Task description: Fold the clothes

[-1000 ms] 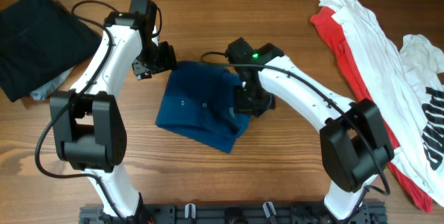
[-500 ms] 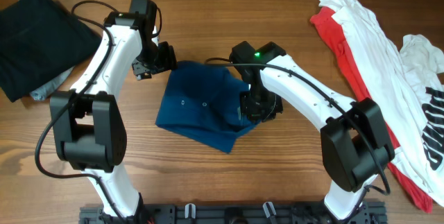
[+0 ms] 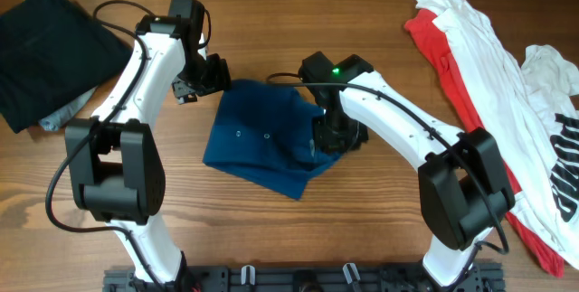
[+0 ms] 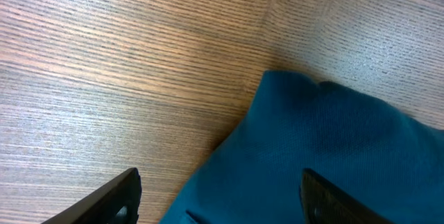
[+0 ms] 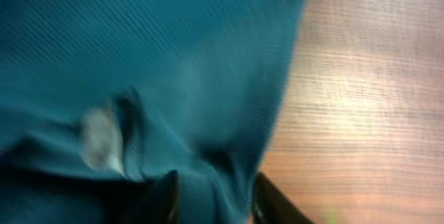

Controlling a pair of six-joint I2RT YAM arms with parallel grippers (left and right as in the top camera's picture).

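Slid rightward and a touch nearer over the last second: right gripper (image 3: 339, 136), fingers part open at the right edge of the dark blue polo shirt (image 3: 258, 143). Lying in a rough rectangle mid-table (image 3: 362, 233). Beyond, at the shirt's far left corner, left gripper (image 3: 212, 77), fingers spread wide, clasping nothing. Farthest out, black garment (image 3: 45, 48) left; red garment (image 3: 443, 57) and white garment (image 3: 493, 57) right.

No readable text, number or brand anywhere. Only lettering: black print (image 3: 567, 161) on white shirt (image 3: 543, 84), far right of blue shirt (image 3: 262, 138), cut by frame edge, crumpled, too small to read. Blue shirt plain, no label showing.
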